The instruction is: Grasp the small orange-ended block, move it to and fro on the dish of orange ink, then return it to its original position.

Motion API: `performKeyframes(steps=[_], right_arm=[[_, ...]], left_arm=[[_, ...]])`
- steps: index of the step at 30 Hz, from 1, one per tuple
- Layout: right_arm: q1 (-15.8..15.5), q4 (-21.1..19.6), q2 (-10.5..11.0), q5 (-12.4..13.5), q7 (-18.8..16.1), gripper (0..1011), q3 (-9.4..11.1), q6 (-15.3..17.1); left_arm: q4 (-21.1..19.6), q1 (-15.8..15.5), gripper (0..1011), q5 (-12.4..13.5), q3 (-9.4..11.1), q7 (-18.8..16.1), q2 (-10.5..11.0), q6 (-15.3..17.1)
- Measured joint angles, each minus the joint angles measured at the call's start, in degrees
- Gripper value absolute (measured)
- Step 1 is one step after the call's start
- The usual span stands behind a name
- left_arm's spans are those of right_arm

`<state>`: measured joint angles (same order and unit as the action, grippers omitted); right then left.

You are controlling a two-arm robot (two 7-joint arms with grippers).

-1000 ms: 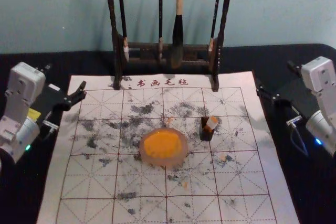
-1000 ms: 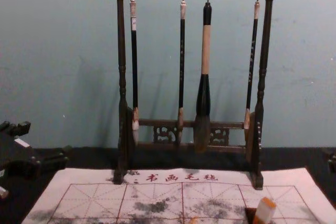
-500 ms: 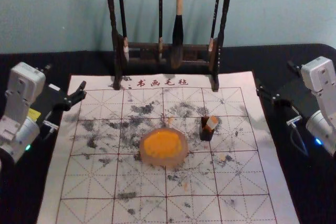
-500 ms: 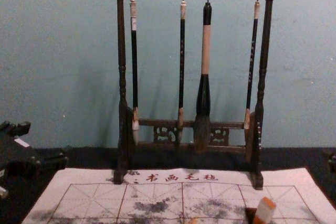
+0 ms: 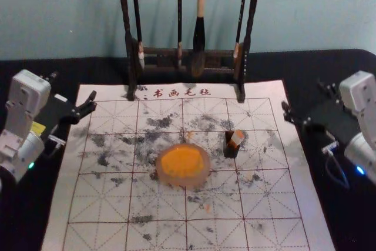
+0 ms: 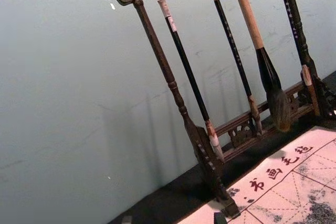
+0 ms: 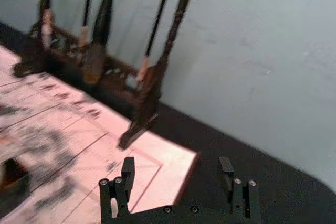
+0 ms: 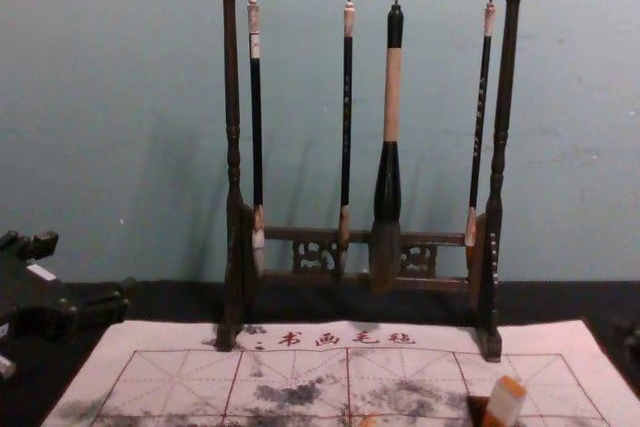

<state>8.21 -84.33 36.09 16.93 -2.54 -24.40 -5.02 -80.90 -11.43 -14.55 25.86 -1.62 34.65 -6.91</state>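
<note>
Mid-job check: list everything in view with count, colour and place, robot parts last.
Block: one, white, orange end, tilted at holder
Holder: one, dark, right of dish
Dish: one, translucent pinkish, mid-mat
Ink: one pool, orange, in dish
Mat: one, white, red grid, dark smudges, on tabletop
Rack: one, dark brown, mat's far edge
Brushes: four, black, one part tan, hanging
Tabletop: one, black, under mat
Wall: one, blue-green, behind
Left tool: one, black, open, mat's left
Right tool: one, black, open, mat's right

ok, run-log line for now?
right gripper: jaws open, at right edge of mat; left gripper: jaws open, at left edge; orange-ended block: tilted in dark holder; ink dish: on mat
</note>
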Motion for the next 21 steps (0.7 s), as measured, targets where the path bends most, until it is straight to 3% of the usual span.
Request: performKeyframes(steps=[11,16,21], right_arm=[[-8.31,-8.92,4.12,6.29,-8.57,1002,1.54,5.53],[-9.54,-10.77,4.5,6.81,-11.24,1002,0.92,6.93],[-9.45,-10.98,2.94,6.06,-12.57,1002,-0.17,7.45]], left_arm=[[0.0,0.0,1001,0.0,0.0,0.0,0.0,0.0],[0.0,0.0,1001,0.0,0.0,0.0,0.0,0.0],[0.0,0.0,1001,0.0,0.0,0.0,0.0,0.0]])
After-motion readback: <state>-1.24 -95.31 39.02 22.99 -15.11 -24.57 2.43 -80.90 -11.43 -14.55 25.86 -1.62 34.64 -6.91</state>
